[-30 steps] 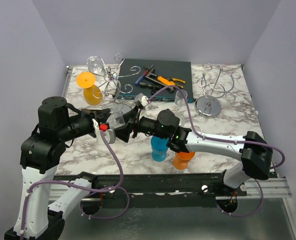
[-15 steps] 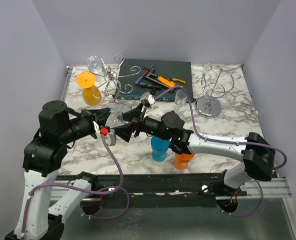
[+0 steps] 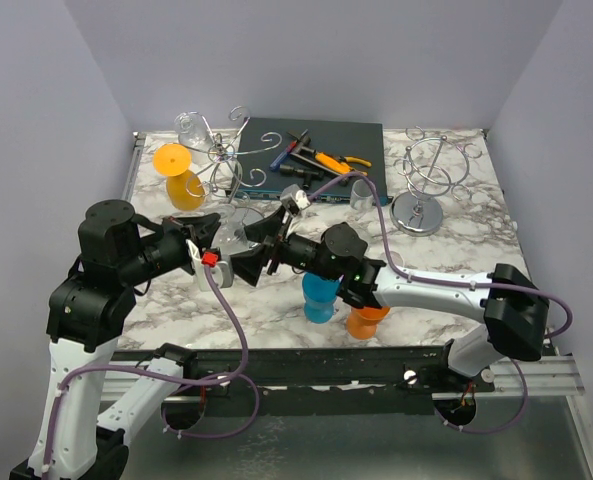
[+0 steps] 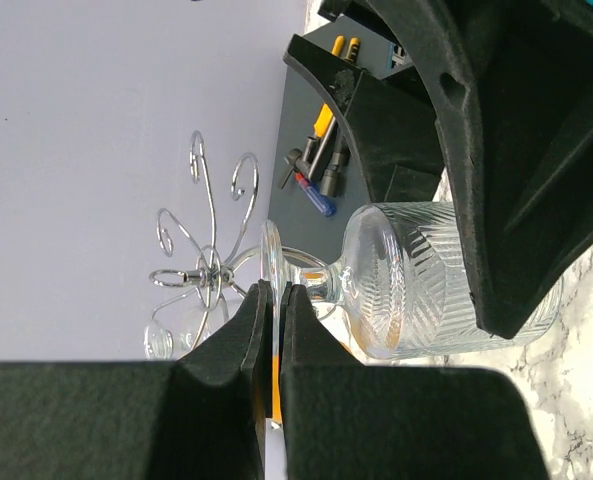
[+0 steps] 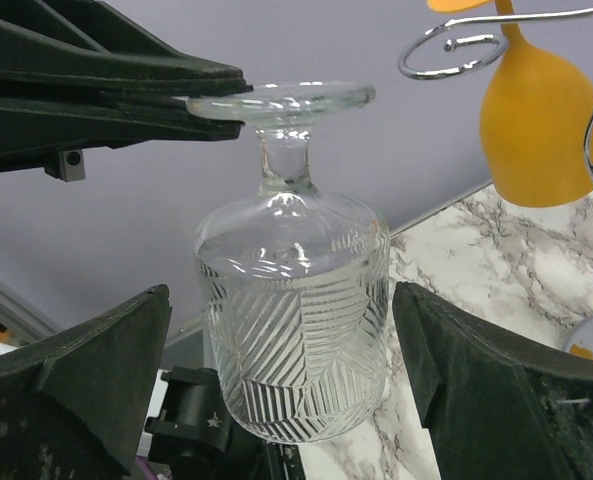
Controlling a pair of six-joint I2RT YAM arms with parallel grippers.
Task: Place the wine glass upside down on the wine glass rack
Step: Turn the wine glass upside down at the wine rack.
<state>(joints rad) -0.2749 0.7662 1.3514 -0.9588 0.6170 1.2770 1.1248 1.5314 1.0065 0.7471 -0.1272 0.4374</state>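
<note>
A clear ribbed wine glass (image 3: 234, 238) hangs upside down in mid-air, foot on top. My left gripper (image 4: 275, 290) is shut on the thin foot (image 5: 281, 100), pinching its rim. My right gripper (image 5: 286, 370) is open; its fingers (image 5: 96, 370) stand on both sides of the bowl (image 4: 426, 290) with a gap on each side. The wire wine glass rack (image 3: 221, 160) stands just behind at the back left. An orange glass (image 3: 181, 180) and a clear glass (image 3: 188, 128) hang on it upside down.
A second wire rack (image 3: 423, 185) on a round base stands at the back right. A dark box (image 3: 326, 135) with loose tools lies at the back middle. A blue cup (image 3: 321, 295) and an orange cup (image 3: 366, 320) stand under my right arm.
My right gripper's jaws have spread wider and come off the glass bowl. The glass stays in my left gripper, in nearly the same place.
</note>
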